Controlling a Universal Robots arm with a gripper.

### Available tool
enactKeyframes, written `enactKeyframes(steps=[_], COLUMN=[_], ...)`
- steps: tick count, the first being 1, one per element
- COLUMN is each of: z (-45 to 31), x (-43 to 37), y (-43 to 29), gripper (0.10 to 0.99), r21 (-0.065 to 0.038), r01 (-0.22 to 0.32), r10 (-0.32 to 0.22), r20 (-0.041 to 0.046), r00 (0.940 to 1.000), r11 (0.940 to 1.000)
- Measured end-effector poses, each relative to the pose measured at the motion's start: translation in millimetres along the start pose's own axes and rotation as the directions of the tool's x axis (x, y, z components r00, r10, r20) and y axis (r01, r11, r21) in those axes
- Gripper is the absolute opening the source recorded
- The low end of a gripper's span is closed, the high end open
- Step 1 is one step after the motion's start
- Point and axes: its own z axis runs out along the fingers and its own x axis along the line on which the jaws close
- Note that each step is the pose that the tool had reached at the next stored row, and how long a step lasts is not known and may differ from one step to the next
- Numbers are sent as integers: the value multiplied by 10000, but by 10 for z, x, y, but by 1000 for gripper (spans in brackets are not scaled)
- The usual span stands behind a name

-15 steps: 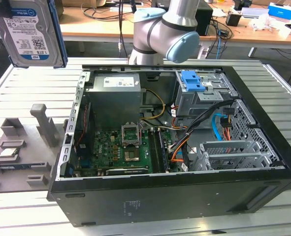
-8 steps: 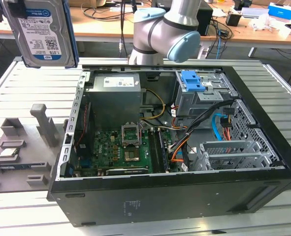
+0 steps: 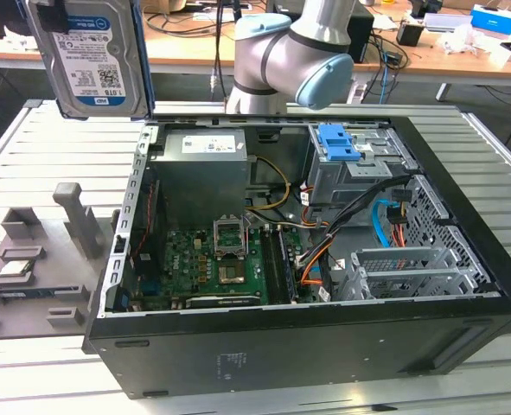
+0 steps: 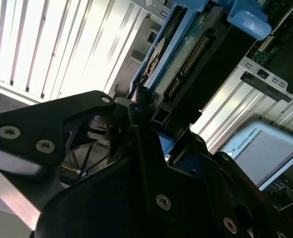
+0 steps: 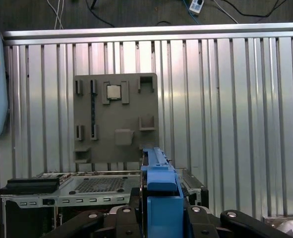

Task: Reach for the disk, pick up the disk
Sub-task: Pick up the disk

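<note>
The pincer point(image 4: 142, 115) clamps the disk point(image 3: 95, 56), held aloft at far left, long axis vertical, label facing the exterior view.

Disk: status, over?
Copy: gripper shut on disk. Held in the air, outside the computer case. Nothing in the way.

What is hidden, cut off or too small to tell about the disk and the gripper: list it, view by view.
- Exterior view: the disk is cut off by the picture's top edge, so its upper end cannot be seen.
- First wrist view: the disk sits edge-on in the gripper, so its label face is hidden.
- Second wrist view: the gripper's black body covers the disk's near end.
</note>
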Motion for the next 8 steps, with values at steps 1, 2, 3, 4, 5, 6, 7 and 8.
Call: enactKeyframes(steps=[1, 2, 3, 4, 5, 6, 7, 8], z=[-1, -2, -3, -4, -5, -6, -7, -8], x=[-1, -2, -3, -3, -4, -6, -6, -7], y=[-27, -60, -81, -100, -134, -163, -187, -208], gripper=[369, 369, 369, 369, 369, 369, 369, 369], r21=[0, 0, 0, 0, 0, 1, 0, 1], r01=[0, 0, 0, 1, 1, 0, 1, 0], r10=[0, 0, 0, -1, -1, 0, -1, 0], r20=[1, 0, 0, 0, 0, 1, 1, 1], r00=[10000, 10000, 10000, 10000, 10000, 10000, 10000, 10000], r11=[10000, 10000, 10000, 10000, 10000, 10000, 10000, 10000])
